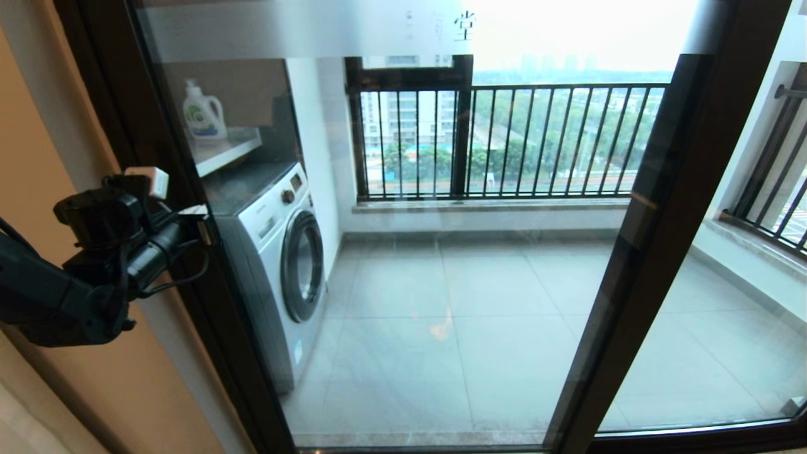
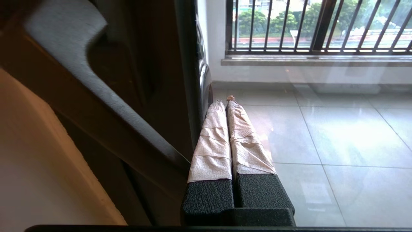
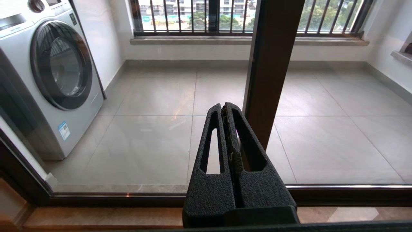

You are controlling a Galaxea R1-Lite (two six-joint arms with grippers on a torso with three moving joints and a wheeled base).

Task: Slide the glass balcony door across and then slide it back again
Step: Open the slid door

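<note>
**Left claw pressed flat against the door's left frame**

The left gripper [image 2: 225,100] was closed, its 2 taped fingers [image 2: 212,141] together and holding nothing, at the left stile of the glass balcony door [image 1: 441,284], mid-left of frame. A steady sideways push along the track looked best. Open travel lay rightward; the washing machine [image 1: 284,265] stood behind the glass. The right gripper [image 3: 227,112] hung closed, empty
</note>
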